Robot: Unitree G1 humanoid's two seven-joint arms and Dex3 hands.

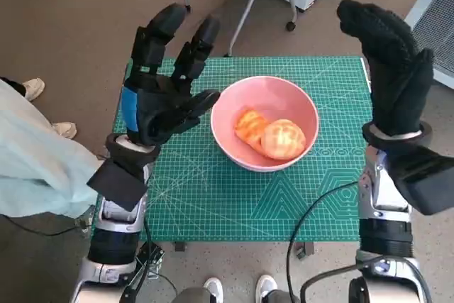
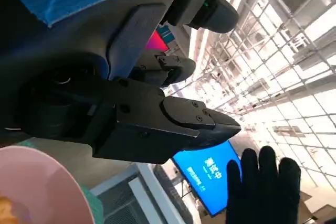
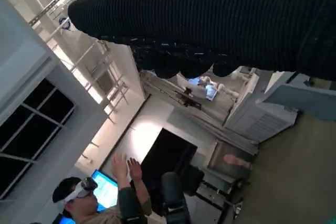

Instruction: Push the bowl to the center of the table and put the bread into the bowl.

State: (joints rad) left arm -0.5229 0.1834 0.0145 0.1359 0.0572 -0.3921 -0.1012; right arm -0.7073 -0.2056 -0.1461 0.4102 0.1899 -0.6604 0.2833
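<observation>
Head view: looks steeply down from above on the whole worktop [image 1: 213, 211] and surrounding floor.
Left wrist view: close behind the left hand [image 2: 105, 77], tilted up toward ceiling framework.
Right wrist view: close behind the right hand [image 3: 220, 19], facing across the room.
Shared: left wrist and head views both show the bowl [image 2: 42, 187] and right hand.

Head view evenly lit and sharp, soft shadows under my left hand [image 1: 159, 101] on the green mat [image 1: 213, 196], mild wide-angle bend at edges. Both wrist views blown out by bright ceiling glazing; my glove [image 3: 210, 19] is underexposed and soft.
</observation>
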